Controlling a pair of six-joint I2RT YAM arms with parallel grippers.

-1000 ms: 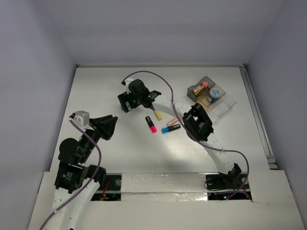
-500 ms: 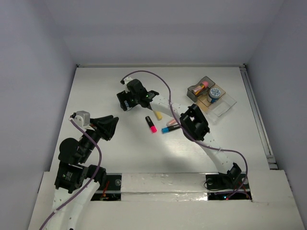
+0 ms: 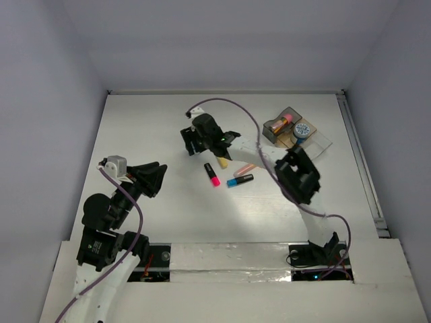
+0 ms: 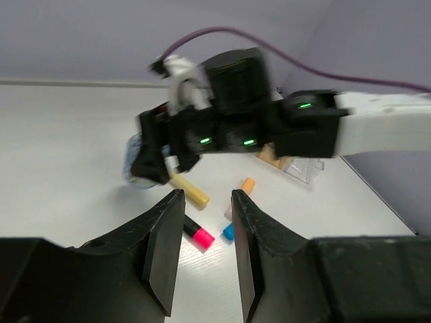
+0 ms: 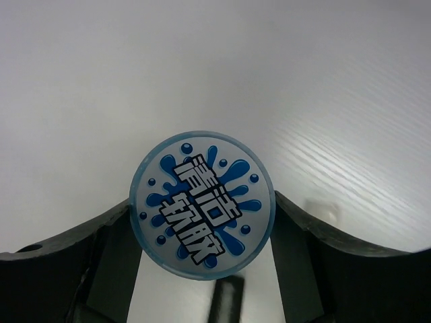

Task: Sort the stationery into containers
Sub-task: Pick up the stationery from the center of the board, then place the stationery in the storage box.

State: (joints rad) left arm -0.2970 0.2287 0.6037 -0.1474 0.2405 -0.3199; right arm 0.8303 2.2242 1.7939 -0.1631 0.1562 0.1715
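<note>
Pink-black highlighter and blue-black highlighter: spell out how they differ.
The pink-black highlighter has a pink end; the blue-black highlighter has a blue one. The pink-black one runs near-to-far, pink end nearer the arms; the blue-black one lies crosswise, blue end leftward. The pink-black one sits left of the blue-black one. Both are short, part black, and lie flat on the table, outside the trays.

Yellow highlighter (image 3: 222, 162) partly hidden by right arm (image 3: 259, 152) — round tub blurred in left wrist view.
</note>
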